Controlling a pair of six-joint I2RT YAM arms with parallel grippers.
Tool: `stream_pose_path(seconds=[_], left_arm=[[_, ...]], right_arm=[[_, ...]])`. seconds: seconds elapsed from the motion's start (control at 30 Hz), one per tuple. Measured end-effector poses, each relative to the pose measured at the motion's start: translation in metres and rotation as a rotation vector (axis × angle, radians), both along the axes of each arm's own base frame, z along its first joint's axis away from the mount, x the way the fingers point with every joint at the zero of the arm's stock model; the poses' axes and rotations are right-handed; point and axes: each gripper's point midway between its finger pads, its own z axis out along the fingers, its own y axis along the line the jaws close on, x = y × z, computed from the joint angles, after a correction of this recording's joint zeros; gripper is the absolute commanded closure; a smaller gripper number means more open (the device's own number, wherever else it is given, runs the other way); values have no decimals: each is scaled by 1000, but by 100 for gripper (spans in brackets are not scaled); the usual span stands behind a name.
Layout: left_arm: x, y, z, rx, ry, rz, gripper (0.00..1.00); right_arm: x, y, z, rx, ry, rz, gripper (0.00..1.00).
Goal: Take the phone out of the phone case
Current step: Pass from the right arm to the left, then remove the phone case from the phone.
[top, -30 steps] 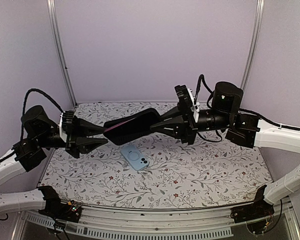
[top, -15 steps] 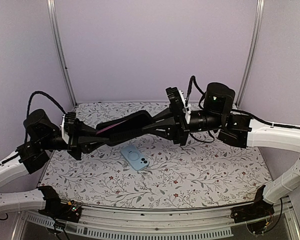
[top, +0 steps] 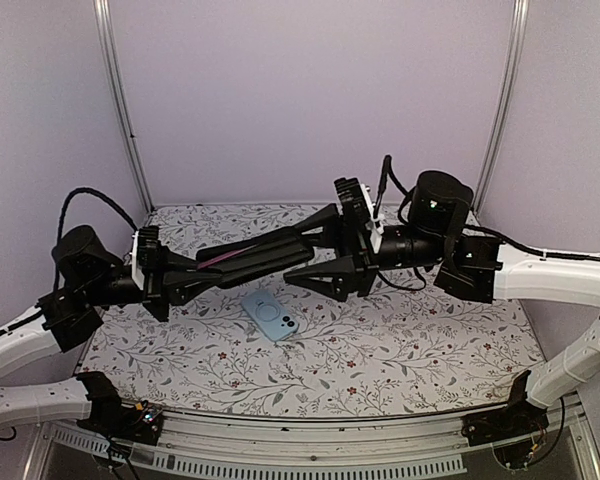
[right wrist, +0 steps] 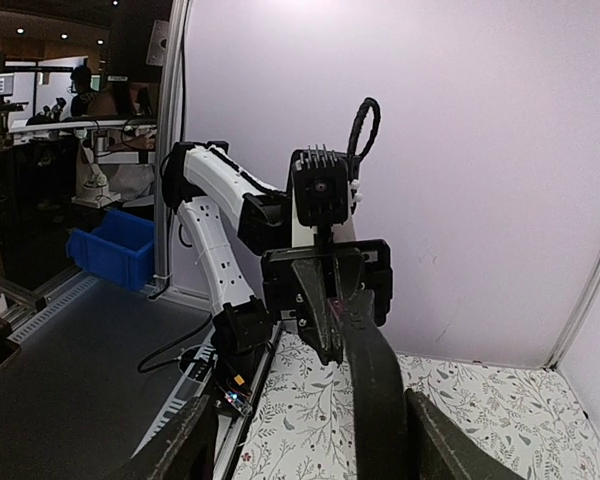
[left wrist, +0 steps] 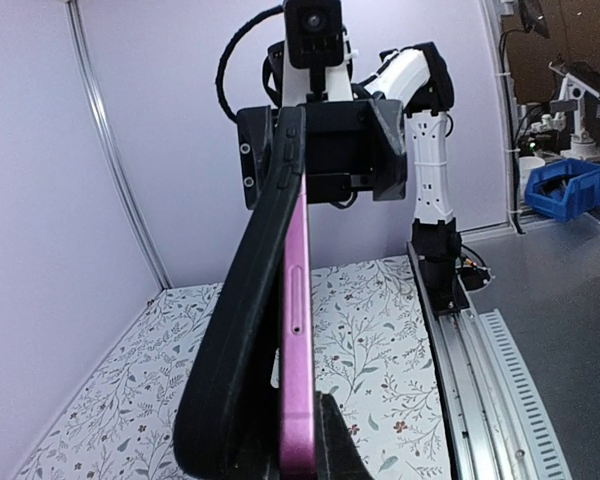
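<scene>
Peeling underway, I judge: phone sits partly in phone case. Left gripper clamps near end; right gripper spread wide astride far end.

Light is soft and even, falling from above; the lavender walls show no hot spots. Shadows on the table are faint and diffuse. Both wrist views bow straight lines near their edges. In the left wrist view the phone shows a mild sheen along its pink edge, while the black phone case loses detail. The room at the left of the right wrist view is dim.
</scene>
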Motion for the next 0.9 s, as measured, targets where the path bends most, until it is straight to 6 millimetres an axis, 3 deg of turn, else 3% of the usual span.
stream_pose_path(seconds=[0.17,0.6,0.73,0.9], left_arm=[[7,1,-13,35,-30,42,100],[25,-3,-34,128,-156,110,100],[28,-5,-42,177,-211,114,100],[32,-6,-45,241,-318,126,100]], right_arm=[[3,-6,-13,-42,33,-60,22],[19,-33,-45,-290,150,-244,13],[21,-37,-39,-334,167,-265,11],[24,-33,-7,-309,166,-273,4]])
